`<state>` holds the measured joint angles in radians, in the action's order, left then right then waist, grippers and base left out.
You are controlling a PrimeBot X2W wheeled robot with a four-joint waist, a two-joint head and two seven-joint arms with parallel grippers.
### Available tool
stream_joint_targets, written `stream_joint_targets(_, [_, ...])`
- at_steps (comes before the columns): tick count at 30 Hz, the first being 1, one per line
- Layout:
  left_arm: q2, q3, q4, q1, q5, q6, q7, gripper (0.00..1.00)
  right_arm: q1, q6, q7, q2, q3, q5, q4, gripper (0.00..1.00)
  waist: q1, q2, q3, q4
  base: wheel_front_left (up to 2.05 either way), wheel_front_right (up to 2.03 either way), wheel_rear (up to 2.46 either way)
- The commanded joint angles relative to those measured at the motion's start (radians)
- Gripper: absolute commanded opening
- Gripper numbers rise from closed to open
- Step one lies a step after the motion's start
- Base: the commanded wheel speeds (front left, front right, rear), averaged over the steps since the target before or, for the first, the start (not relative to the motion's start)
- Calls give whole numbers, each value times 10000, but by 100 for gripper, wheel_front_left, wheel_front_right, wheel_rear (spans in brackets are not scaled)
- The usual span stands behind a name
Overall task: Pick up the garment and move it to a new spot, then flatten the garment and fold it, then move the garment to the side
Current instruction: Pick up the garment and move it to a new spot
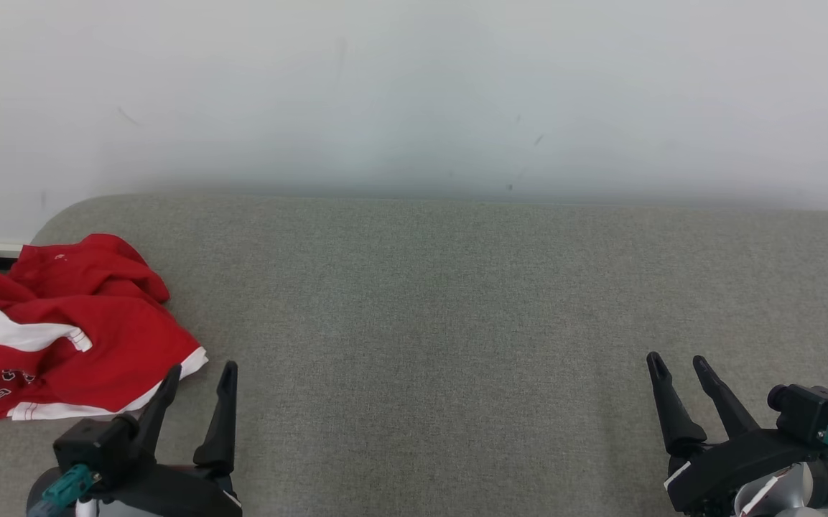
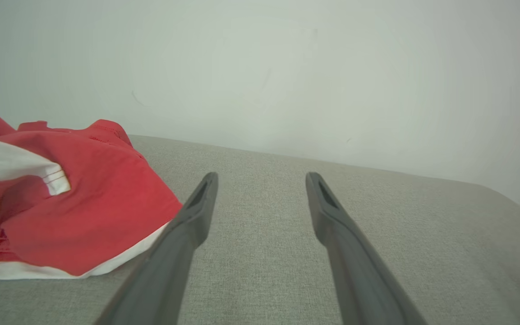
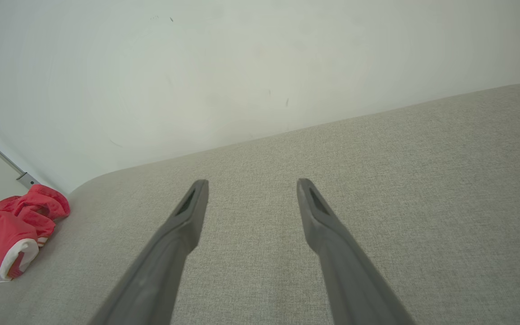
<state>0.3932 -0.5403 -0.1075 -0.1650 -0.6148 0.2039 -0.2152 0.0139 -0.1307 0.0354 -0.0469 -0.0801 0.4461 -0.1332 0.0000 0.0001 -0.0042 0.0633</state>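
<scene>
now, garment (image 1: 62, 323): crumpled, far left
left gripper (image 1: 201, 368): spread wide, empty; best pinch a thick fold
right gripper (image 1: 676, 359): spread wide, empty

Both end effectors (image 1: 202, 368) (image 1: 676, 357) agape, empty

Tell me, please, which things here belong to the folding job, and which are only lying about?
Belonging to the job:
- red and white garment, crumpled at the left
- left gripper, open, next to the garment
- right gripper, open, far from the garment

Only background:
- grey padded surface, under the garment
- white wall, behind
</scene>
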Motion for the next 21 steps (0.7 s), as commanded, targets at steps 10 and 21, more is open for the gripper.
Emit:
stream_joint_targets(10, [-534, 822, 127, 219, -729, 132, -346, 100, -52, 0, 20, -66, -54, 41, -39, 100, 0, -1, -27, 147, 0, 0, 0])
stream_joint_targets(21, [-535, 457, -145, 79, -506, -542, -419, 100, -115, 0, 248, -64, -150, -138, 99, 100, 0, -1, -89, 245, 0, 0, 0])
